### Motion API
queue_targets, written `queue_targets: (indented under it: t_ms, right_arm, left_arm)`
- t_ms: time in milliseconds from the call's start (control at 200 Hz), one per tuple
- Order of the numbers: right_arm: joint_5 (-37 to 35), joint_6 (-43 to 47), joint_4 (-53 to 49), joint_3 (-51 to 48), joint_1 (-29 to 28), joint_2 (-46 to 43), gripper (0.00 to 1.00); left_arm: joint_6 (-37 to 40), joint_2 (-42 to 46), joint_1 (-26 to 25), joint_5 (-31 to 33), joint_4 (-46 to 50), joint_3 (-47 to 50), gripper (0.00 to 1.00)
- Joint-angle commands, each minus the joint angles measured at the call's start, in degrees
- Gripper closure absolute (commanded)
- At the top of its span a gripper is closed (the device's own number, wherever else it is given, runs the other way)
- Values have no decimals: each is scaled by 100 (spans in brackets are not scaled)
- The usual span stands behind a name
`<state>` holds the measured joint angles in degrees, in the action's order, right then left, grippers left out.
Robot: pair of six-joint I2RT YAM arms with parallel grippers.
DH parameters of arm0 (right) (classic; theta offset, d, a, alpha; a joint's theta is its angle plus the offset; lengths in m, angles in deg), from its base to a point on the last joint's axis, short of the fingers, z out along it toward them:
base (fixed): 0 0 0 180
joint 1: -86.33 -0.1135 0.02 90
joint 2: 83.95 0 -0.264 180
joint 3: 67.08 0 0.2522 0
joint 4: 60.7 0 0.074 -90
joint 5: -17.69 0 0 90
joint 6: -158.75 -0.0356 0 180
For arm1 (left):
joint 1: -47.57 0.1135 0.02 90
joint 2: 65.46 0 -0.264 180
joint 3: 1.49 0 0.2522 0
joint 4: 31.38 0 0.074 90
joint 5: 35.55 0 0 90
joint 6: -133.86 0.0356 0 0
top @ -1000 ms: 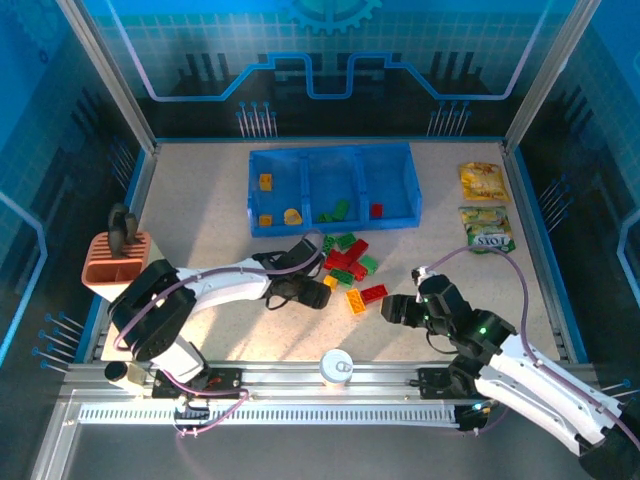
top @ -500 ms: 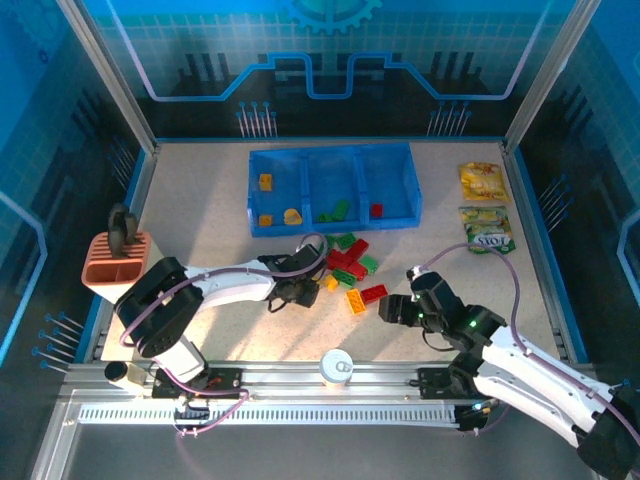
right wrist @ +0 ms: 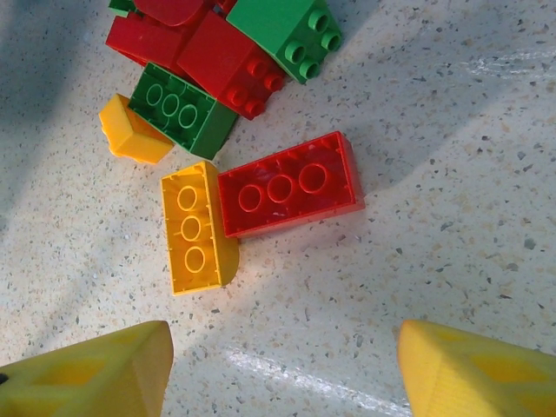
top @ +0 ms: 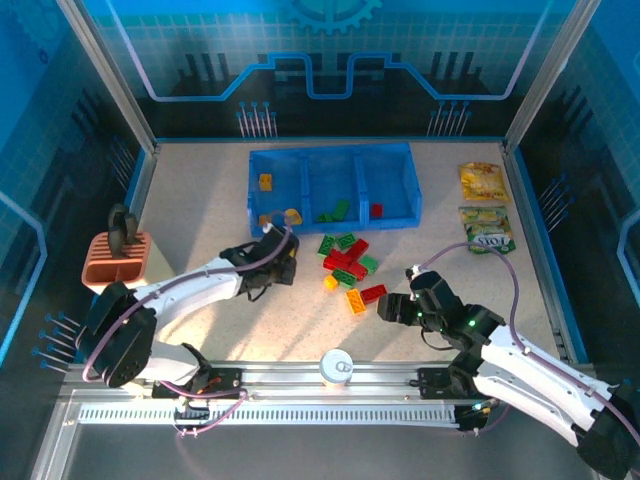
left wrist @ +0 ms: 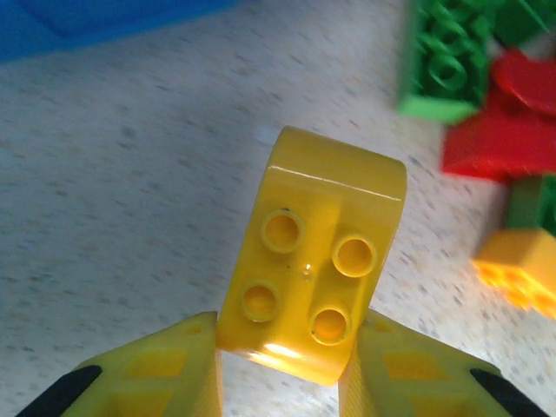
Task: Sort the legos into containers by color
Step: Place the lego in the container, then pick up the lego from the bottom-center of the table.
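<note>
My left gripper (top: 281,253) is shut on a yellow four-stud lego (left wrist: 313,261), held just above the table between the yellow fingers (left wrist: 165,369). It hovers in front of the left compartment of the blue tray (top: 330,151). That compartment holds yellow-orange legos (top: 265,181), the middle one green legos (top: 335,212), the right one a red lego (top: 376,210). A pile of loose legos (top: 345,262) lies in front of the tray. My right gripper (right wrist: 282,347) stands open just short of a flat red lego (right wrist: 289,184) and a yellow lego (right wrist: 195,228).
A salmon slotted holder (top: 115,257) stands at the left edge. Two snack packets (top: 482,181) (top: 487,238) lie at the right. A small white can (top: 337,366) sits at the near edge between the arm bases.
My left gripper shut on the yellow lego at the pile's left side and carried it left and back toward the tray. The right gripper stayed nearly still.
</note>
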<state>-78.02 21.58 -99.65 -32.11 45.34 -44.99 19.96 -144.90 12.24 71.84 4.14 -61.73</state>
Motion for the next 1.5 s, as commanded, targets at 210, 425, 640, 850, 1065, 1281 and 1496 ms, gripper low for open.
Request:
queue_targets:
  t_ms: [210,425,640,850,1065,1281,1496]
  right_arm:
    - [-6,-197,-53,-170,-180,-250,31]
    - [-21,-222,-130,-285,-218,-442,31]
    - [-16,-135,-291,-85,-234,-401,31]
    - [-24,-110,-373,-47,-320,-407,30]
    - [-256,-44,-427,131,-533,-109,31]
    - [-463,127,-210,515,-774,652,31]
    - [-597,425,-160,1198,-1092,1875,31]
  left_arm:
    - [442,-827,967,-178,195,-1598,67]
    - [508,-1664,1473,-431,321,-2524,67]
    - [486,-2330,1670,-547,599,-3258,63]
    - [414,-1953,1670,-722,368,-3075,26]
    - [325,-761,1611,-1010,264,-2516,27]
    - [60,987,1446,-1202,-48,-1141,28]
    - [-146,2289,1023,-1165,38,62,28]
